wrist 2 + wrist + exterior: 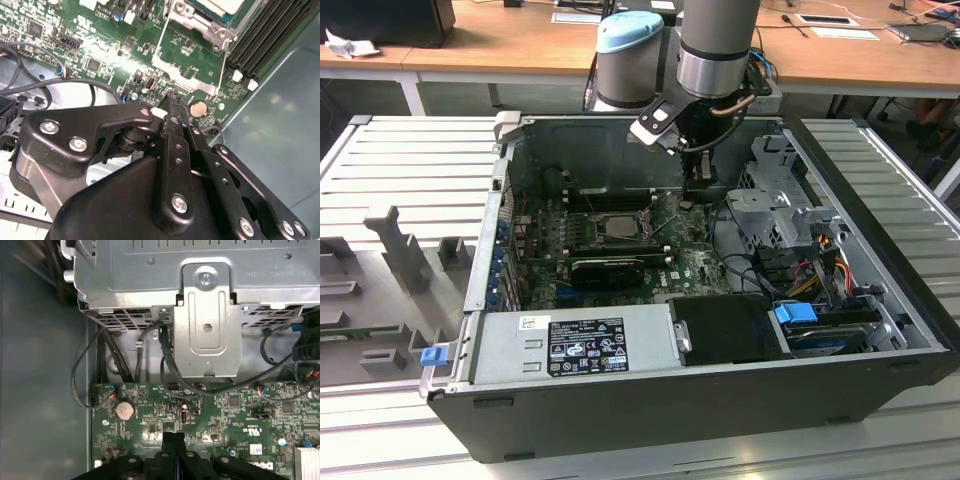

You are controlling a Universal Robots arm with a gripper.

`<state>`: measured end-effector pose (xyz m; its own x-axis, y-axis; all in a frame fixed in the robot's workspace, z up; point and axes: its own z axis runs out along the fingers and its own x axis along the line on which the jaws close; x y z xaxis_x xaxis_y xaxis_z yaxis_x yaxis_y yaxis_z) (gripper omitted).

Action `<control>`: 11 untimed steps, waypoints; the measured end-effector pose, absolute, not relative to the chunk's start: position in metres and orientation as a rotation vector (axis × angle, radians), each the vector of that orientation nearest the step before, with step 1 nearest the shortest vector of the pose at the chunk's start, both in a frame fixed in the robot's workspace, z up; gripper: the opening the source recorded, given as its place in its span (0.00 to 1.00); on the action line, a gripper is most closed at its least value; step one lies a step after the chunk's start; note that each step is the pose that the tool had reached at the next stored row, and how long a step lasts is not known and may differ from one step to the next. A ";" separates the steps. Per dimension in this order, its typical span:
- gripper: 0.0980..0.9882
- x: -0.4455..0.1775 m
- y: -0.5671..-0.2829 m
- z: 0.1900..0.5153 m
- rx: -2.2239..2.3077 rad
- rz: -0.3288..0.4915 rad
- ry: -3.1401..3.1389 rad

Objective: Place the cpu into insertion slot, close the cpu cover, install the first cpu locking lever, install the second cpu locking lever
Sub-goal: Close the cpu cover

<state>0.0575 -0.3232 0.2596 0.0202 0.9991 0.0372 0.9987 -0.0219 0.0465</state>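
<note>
The cpu (619,225) lies in the insertion slot (592,228) on the green motherboard, its silvery top (220,6) also in the second wrist view. A silver cpu cover (196,22) frames the chip. Two thin wire levers (156,42) (223,65) reach out from the socket over the board; I cannot tell whether they are latched. My gripper (700,195) hangs to the exterior view's right of the socket, low over the board. Its black fingers are shut with nothing between them, the tips (172,102) (173,437) near a coin cell (199,107).
Black memory slots (265,30) run beside the socket. A long black card (608,266) lies in front of it. A grey power supply (570,345) fills the case front. A metal drive cage (207,325) with cables (167,360) stands at the exterior view's right.
</note>
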 end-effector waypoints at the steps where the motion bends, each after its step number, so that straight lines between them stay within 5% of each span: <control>1: 0.01 0.058 -0.323 0.257 2.238 0.093 2.193; 11: 0.01 0.054 -0.323 0.253 2.247 0.057 2.218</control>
